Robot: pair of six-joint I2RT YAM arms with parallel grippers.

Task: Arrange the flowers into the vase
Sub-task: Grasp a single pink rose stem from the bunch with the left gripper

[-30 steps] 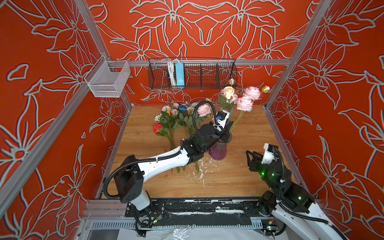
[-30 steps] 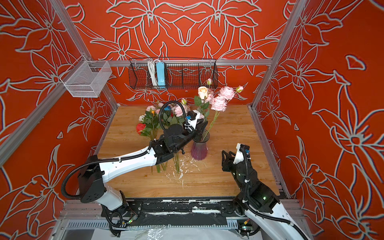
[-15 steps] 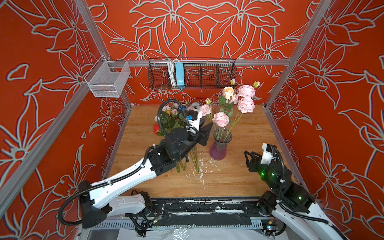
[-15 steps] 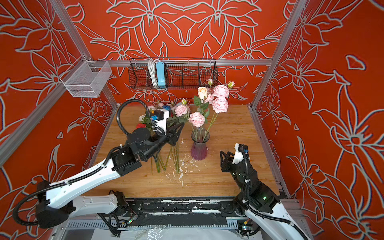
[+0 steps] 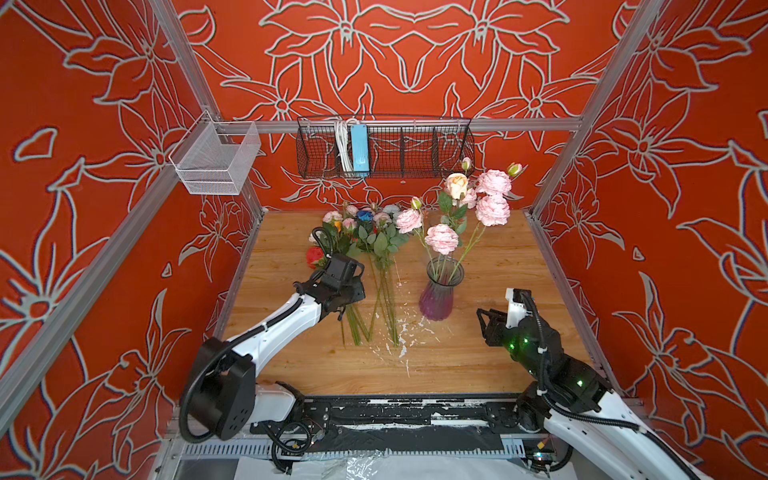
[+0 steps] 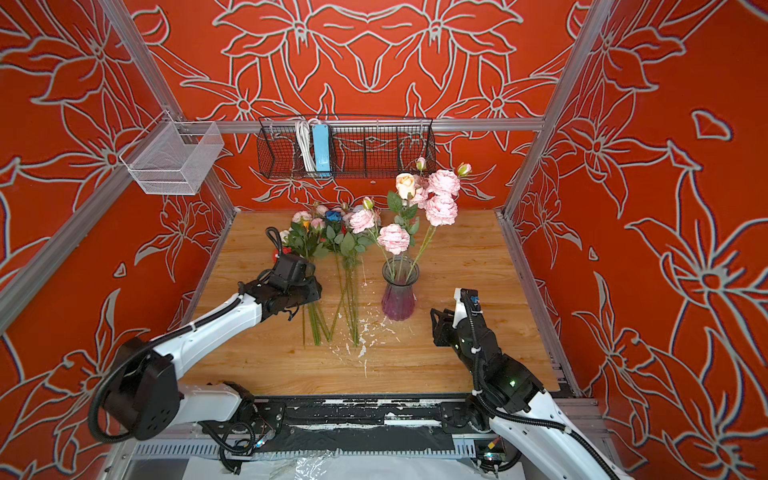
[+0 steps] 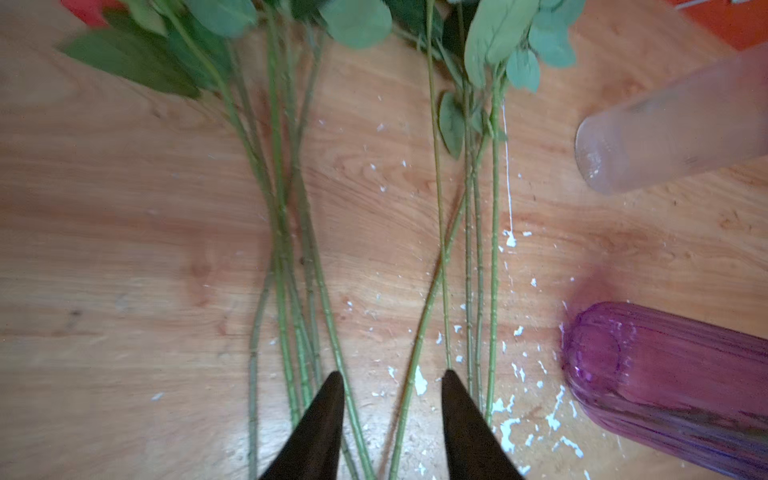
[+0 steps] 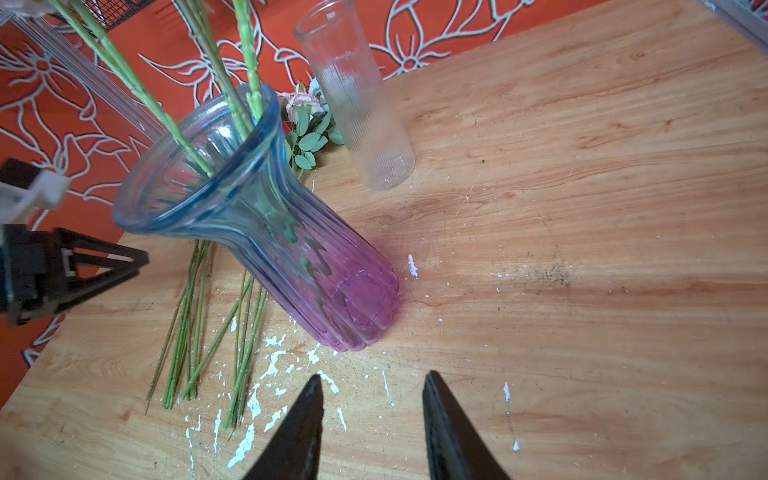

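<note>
The left arm (image 5: 282, 324) and right arm (image 5: 536, 349) reach forward, jaws parted.

Vase (image 8: 299, 257): ribbed, blue rim fading to purple base. Peonies (image 5: 492, 209) pale pink, stems (image 7: 494, 249) green. Wallpaper (image 5: 374, 62) red, grey lily outlines. Tabletop (image 5: 498, 270) light woodgrain.

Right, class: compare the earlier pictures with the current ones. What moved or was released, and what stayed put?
The left gripper left the mouth of the vase, swung back leftward and came down, open, over the loose stems on the table. It let go of a pink bloom, which now stands in the vase. The right gripper, open, shifted slightly left and down; the vase stayed put.
</note>
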